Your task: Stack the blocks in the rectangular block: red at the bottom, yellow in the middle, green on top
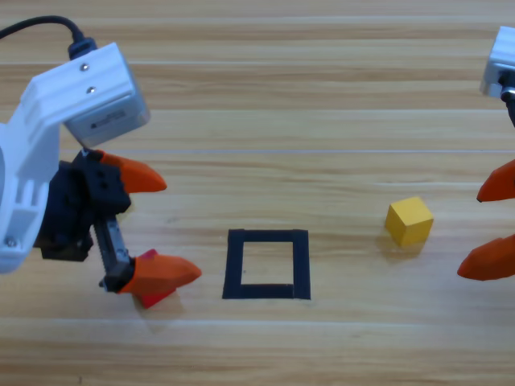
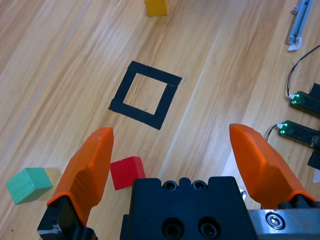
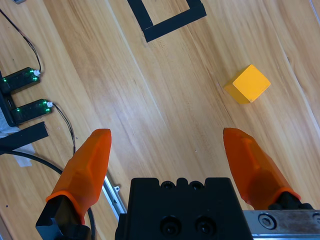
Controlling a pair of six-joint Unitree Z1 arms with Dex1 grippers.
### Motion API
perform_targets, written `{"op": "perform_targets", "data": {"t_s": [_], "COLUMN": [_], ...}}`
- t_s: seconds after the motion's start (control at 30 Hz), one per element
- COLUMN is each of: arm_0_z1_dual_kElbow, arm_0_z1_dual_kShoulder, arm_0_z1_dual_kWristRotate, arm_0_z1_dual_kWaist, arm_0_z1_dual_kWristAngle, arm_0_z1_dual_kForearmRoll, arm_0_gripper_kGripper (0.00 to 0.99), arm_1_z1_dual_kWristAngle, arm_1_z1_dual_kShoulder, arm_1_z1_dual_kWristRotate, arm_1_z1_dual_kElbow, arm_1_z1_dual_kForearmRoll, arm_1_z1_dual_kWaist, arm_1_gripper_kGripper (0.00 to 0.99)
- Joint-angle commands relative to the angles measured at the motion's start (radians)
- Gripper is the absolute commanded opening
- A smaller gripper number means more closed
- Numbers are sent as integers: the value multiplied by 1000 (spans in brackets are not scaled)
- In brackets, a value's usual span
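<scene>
Left fingers (image 2: 170,165) wide, beside red (image 2: 127,172)

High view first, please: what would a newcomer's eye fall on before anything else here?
Probably the left gripper, jaws wide open, reaching in from the left with its lower jaw over the red cube. Next comes the black tape square at the table's middle, with nothing inside it, and the yellow cube alone to its right, near the open right gripper at the edge. The green cube shows only in the left wrist view.
</scene>
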Motion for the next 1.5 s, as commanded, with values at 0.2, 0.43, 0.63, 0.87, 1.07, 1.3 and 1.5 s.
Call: {"op": "perform_targets", "data": {"t_s": [0.2, 0.43, 0.63, 0.87, 1.07, 1.3, 1.5], "arm_0_z1_dual_kElbow": [-63, -151, -327, -593, -656, -674, -677], "arm_0_z1_dual_kShoulder": [36, 18, 90, 309, 441, 533, 613], "arm_0_z1_dual_kWristRotate": [-381, -778, -1139, -1444, -1631, -1722, -1800], "arm_0_z1_dual_kWaist": [23, 23, 23, 23, 23, 29, 46], "arm_0_z1_dual_kWristAngle": [170, 326, 400, 365, 294, 219, 179], "arm_0_z1_dual_kForearmRoll": [47, 210, 469, 805, 897, 911, 909], "arm_0_gripper_kGripper": [965, 957, 945, 946, 946, 946, 950], "arm_1_z1_dual_kWristAngle": [12, -89, -376, -468, -422, -379, -365], "arm_1_z1_dual_kShoulder": [31, 23, 94, 241, 312, 430, 553], "arm_1_z1_dual_kWristRotate": [-8, 126, 382, 496, 574, 614, 612], "arm_1_z1_dual_kElbow": [19, 26, 23, -17, -50, -109, -182], "arm_1_z1_dual_kForearmRoll": [-12, -52, -180, -223, -185, -159, -156], "arm_1_z1_dual_kWaist": [32, 32, 32, 32, 32, 25, 25], "arm_1_gripper_kGripper": [982, 980, 980, 979, 983, 989, 988]}}
